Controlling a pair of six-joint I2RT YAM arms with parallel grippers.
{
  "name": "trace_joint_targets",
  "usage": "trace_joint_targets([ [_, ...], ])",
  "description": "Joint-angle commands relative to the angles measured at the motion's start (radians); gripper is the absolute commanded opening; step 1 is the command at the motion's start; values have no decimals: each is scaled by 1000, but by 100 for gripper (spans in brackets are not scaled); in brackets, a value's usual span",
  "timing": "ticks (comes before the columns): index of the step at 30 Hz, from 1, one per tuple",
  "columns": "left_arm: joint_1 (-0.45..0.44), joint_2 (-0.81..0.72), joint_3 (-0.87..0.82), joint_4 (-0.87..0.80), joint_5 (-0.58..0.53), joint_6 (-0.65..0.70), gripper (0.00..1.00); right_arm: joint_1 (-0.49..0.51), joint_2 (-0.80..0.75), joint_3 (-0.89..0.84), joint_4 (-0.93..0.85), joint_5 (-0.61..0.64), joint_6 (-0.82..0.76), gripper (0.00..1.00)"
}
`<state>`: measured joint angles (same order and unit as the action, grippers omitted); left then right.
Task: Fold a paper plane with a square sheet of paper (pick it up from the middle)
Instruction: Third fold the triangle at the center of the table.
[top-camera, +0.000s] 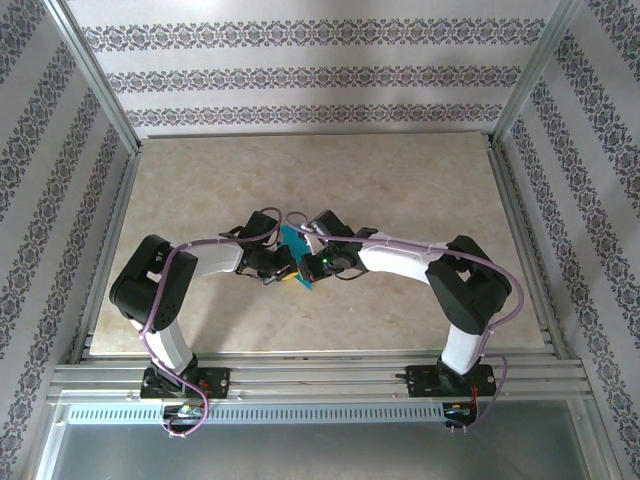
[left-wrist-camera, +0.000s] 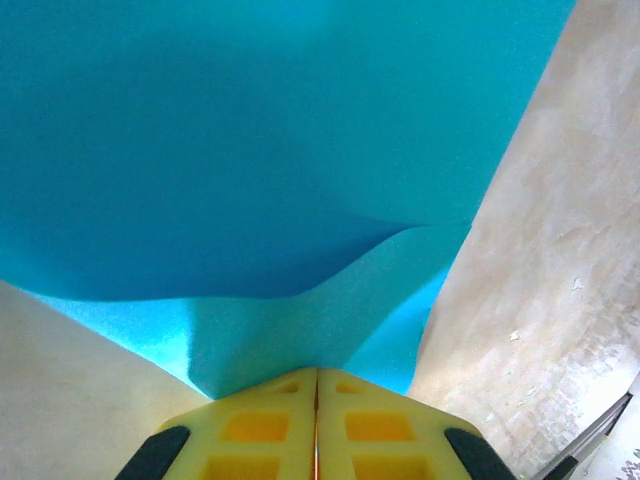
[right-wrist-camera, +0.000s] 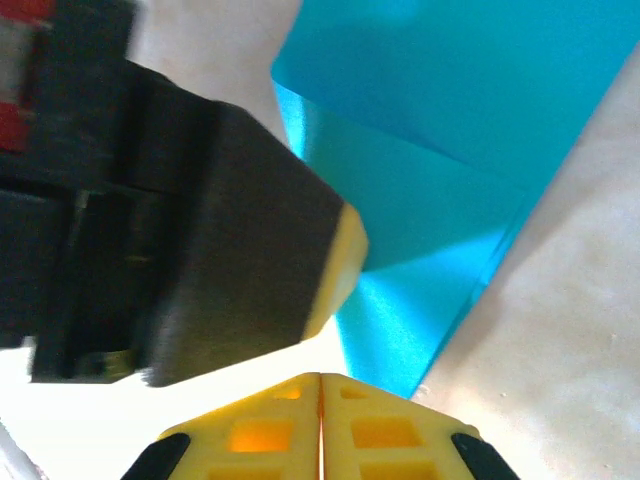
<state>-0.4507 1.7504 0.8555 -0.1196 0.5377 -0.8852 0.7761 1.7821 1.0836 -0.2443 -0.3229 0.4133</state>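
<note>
Left gripper (left-wrist-camera: 317, 376) clamped on square sheet of paper (left-wrist-camera: 250, 150), edges cut off

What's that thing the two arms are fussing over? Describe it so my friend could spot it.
On the beige table, look near the middle where the two arms meet. There the left gripper pinches a thin, creased sheet of paper. It is bright teal, unlike the black, white and yellow robot parts around it.
</note>
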Motion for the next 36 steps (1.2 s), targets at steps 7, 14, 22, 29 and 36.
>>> trace_joint_targets([
  [7,-10,34,-7,-78,-65,21,9,15,54,-43,61,-4,63,7],
  [14,-9,28,-13,-63,-58,17,9,13,94,-56,81,-16,72,6],
  [22,11,10,7,-47,-42,57,10,-1,110,-90,32,7,57,6],
  [29,67,48,60,-54,-26,196,16,-8,122,-111,7,12,43,6],
  [36,113,61,79,-62,-36,285,17,-9,128,-113,-4,15,42,6],
])
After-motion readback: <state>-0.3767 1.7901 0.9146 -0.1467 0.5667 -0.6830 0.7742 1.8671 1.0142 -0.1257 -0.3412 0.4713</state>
